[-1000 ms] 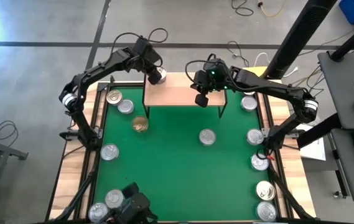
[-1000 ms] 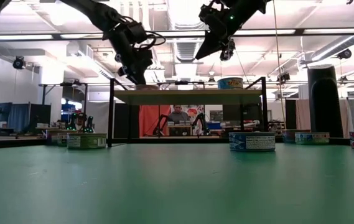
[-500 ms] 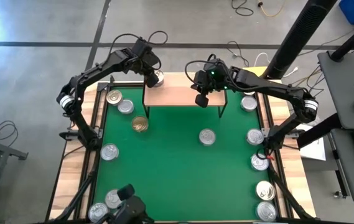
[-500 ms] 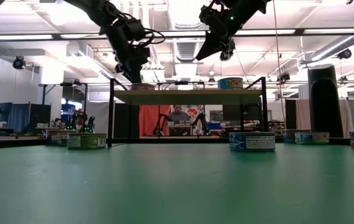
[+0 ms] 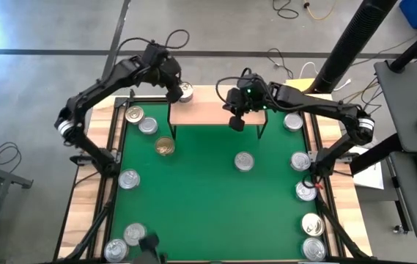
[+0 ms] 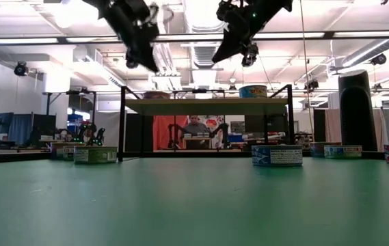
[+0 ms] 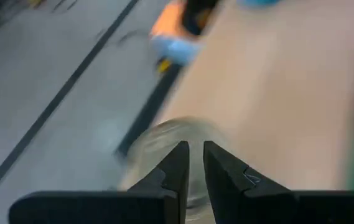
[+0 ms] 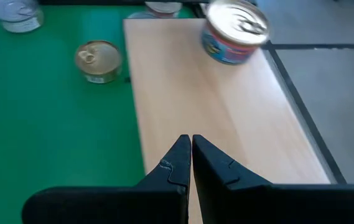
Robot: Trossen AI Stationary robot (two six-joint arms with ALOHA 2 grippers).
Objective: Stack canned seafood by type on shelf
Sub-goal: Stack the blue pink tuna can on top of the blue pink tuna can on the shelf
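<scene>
The shelf [image 5: 208,111] stands at the green mat's far edge. One tin of canned seafood [image 5: 185,91], blue-sided with a silver top [image 8: 234,26], stands on the board's far left corner. In the low view another blue-sided tin [image 6: 252,91] stands on the shelf's right part. My left gripper [image 5: 172,92] hangs shut above and just left of the corner tin, clear of it [image 7: 195,155]. My right gripper [image 5: 236,123] hovers shut over the board's right part [image 8: 191,146], holding nothing. Several more tins lie on the mat, among them a gold one [image 5: 165,147] and a silver one [image 5: 244,161].
Tins stand along the mat's left side [image 5: 134,114], right side [image 5: 300,160] and near corners [image 5: 115,249]. The wooden table border [image 5: 83,198] frames the mat. The shelf's thin black legs [image 6: 123,123] stand on the mat, and the board's middle is bare.
My left gripper has risen from the tin at the shelf's left end and drawn back toward the table's left edge, staying shut. The tin has stayed in place on the board.
</scene>
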